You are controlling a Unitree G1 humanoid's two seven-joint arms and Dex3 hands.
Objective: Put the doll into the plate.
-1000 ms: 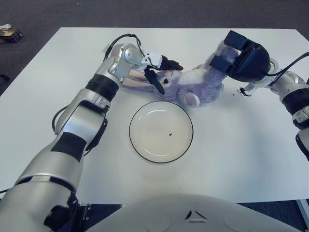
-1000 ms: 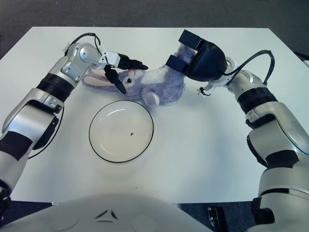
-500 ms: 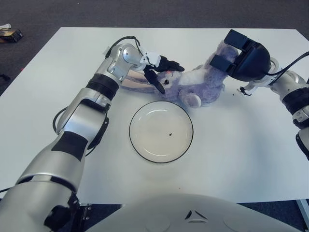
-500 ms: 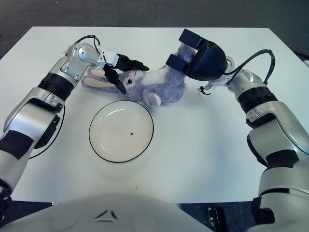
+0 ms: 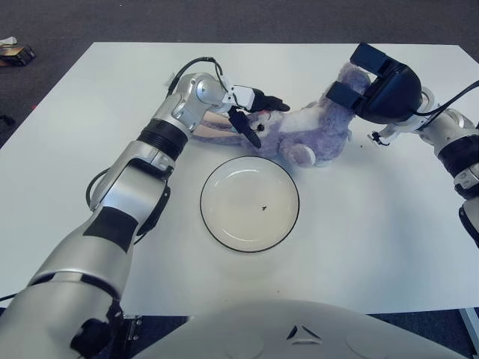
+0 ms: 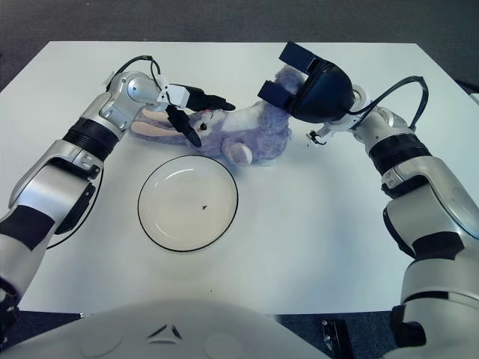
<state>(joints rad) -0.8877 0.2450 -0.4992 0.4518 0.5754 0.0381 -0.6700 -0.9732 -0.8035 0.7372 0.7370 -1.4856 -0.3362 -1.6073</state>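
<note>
**Both hands at the doll; doll outside the plate**

Since the earlier frames, the left hand [image 5: 253, 112] has been shifted slightly toward 3 o'clock along the doll's head, and the doll [image 5: 303, 132] has been nudged a little the same way. The right hand [image 5: 374, 86] is found almost where it was, and the plate [image 5: 249, 203] has not been displaced.

The doll, a purple plush rabbit, is laid on its side on the table [image 5: 374, 247], at 12 to 1 o'clock from the plate. Its pink-lined ears [image 5: 213, 127] are extended toward 9 o'clock, beneath the left forearm. One foot is placed just beside the plate rim at 1 o'clock; whether contact is made cannot be told.

The left hand is positioned over the head end of the doll. Its fingers [image 5: 247, 129] are spread: one is pointed toward 3 o'clock above the head, another is directed toward 5 o'clock against the face. The doll is bracketed but not seen to be clamped.

The right hand is set at the 2 o'clock end of the doll, with its dark palm housing just beyond it to the right. Two fingers are seen against the plush, but whether a grasp is closed cannot be told.

The plate is at the table's centre, holding only a small dark speck [image 5: 264, 209].
</note>
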